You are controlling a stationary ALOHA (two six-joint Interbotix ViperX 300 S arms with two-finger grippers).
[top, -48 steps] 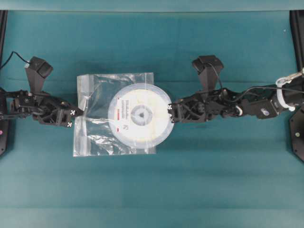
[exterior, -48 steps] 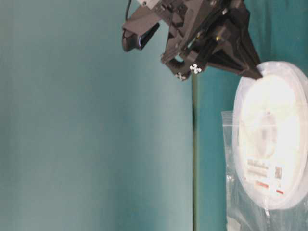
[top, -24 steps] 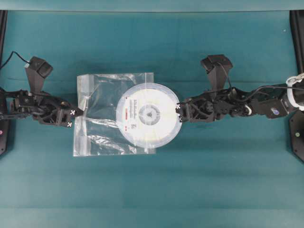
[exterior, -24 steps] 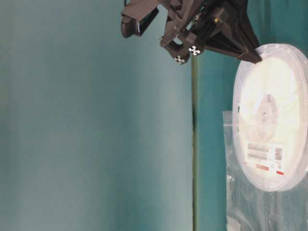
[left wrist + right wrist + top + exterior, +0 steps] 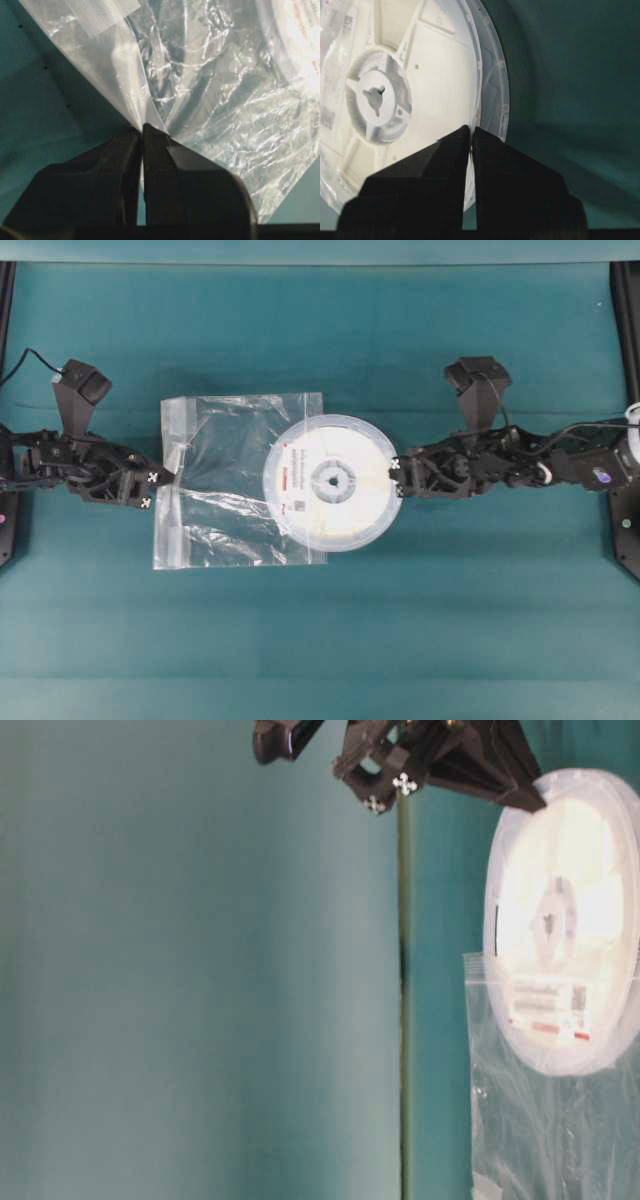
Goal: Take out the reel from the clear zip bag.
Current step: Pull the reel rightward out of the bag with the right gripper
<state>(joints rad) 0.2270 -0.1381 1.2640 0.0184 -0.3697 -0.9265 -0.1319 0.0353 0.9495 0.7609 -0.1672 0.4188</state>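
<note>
Your left gripper (image 5: 160, 490) is clamped on the clear zip bag (image 5: 215, 455), pinching the bag's edge farthest from your right gripper. In the left wrist view the two black fingers (image 5: 120, 165) stand pressed together with a fold of the crinkled film (image 5: 200, 75) caught between their tips, and the rest of the bag spreads away from them over the teal table (image 5: 45, 100).

Your right gripper (image 5: 397, 478) is closed on the rim of the reel (image 5: 332, 482). The right wrist view shows the fingers (image 5: 445, 165) meeting on the thin translucent flange, with the reel's (image 5: 415, 85) cream spoked centre and small hub hole just beyond the fingertips. The reel's far part, toward your left gripper, overlaps the bag's open edge; the part nearest your right gripper is clear of the plastic. Its white label with red marks sits on the half that faces the bag.

In the table-level view the reel (image 5: 560, 920) appears as a pale disc directly below the right gripper (image 5: 525, 802), and the bag (image 5: 540, 1120) covers only its lower edge, where the label lies. You cannot tell from these views whether the reel is lifted off the table or resting on it. The two grippers are well apart, with bag and reel stretched between them.
</note>
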